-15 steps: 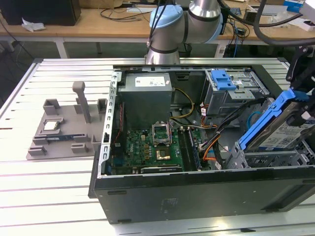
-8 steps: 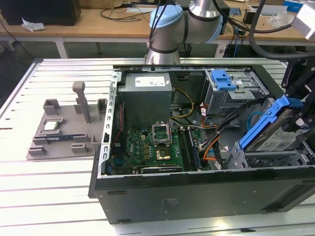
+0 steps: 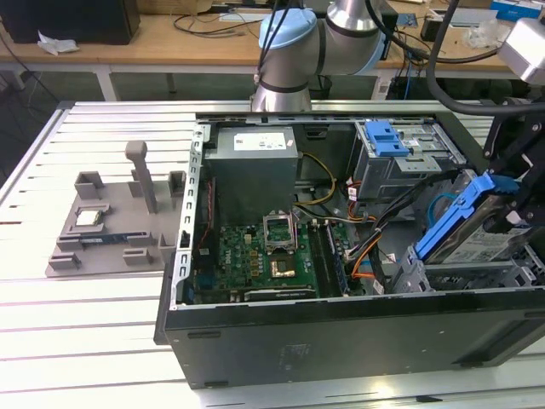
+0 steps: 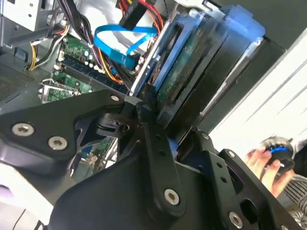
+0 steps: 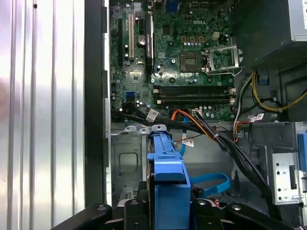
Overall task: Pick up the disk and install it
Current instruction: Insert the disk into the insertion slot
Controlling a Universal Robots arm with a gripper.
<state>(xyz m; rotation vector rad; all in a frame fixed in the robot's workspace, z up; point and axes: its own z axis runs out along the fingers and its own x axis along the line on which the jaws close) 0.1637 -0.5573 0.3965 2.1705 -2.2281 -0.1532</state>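
Observation:
The disk [image 3: 474, 232], a silver drive in blue plastic side rails, hangs steeply tilted over the grey metal bay [image 3: 464, 277] at the case's corner on the exterior view's right. My gripper [image 3: 504, 213] is shut on it, black fingers clamping its two flat sides. In the second wrist view the disk [image 4: 206, 57] stands on edge between the fingers [image 4: 149, 120] of the gripper [image 4: 177, 132]. In the first wrist view the disk's blue rail [image 5: 165, 165] points into the bay [image 5: 125, 163], with the gripper [image 5: 168, 208] around its near end.
The open computer case [image 3: 341, 328] holds a motherboard [image 3: 255, 260], a power supply [image 3: 254, 166], and orange and black cables [image 3: 368, 256] beside the bay. A blue caddy [image 3: 385, 136] tops the grey drive cage. A grey fixture [image 3: 111, 221] carries a CPU chip [image 3: 89, 217]. A hand [image 4: 264, 163] is nearby.

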